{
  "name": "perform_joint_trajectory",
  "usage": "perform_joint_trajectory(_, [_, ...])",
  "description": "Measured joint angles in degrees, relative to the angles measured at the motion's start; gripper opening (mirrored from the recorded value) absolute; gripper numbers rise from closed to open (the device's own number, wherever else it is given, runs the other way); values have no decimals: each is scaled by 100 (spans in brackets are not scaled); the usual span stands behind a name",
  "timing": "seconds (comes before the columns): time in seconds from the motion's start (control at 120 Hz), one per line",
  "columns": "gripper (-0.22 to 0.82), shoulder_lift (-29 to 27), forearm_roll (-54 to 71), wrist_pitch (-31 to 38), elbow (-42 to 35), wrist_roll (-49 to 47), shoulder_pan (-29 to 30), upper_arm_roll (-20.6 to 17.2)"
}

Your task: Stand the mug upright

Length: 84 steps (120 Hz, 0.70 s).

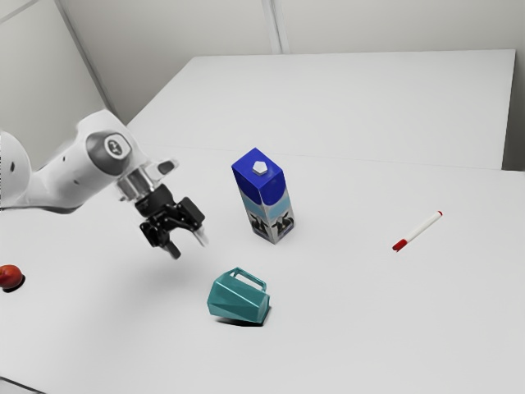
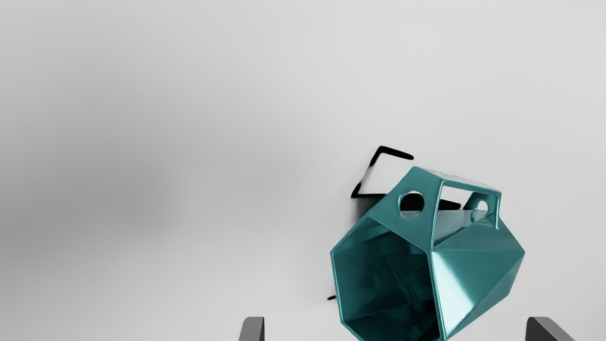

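In the exterior view my gripper (image 1: 189, 248) hangs above the table, up and to the left of the teal mug (image 1: 238, 297). The mug lies on its side, with its handle toward the milk carton. My gripper (image 2: 395, 329) in the wrist view has its fingertips wide apart and touching nothing. Beyond them lies the faceted mug (image 2: 478, 279), its dark open mouth and its handle both visible, and part of its body falls in line with the space between the fingers.
A blue and white carton (image 1: 265, 197) stands just behind the mug. Farther to the exterior view's right lies a red and white marker (image 1: 420, 230). A red ball-like object (image 1: 10, 277) rests at the exterior view's left edge of the white table (image 1: 353, 328).
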Motion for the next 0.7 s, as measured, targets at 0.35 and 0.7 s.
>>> perform_joint_trajectory(0.35, [60,58,-975,203,-516,384,-878,81])
perform_joint_trajectory(0.7, [51,83,-1716,331,-892,721,-665,96])
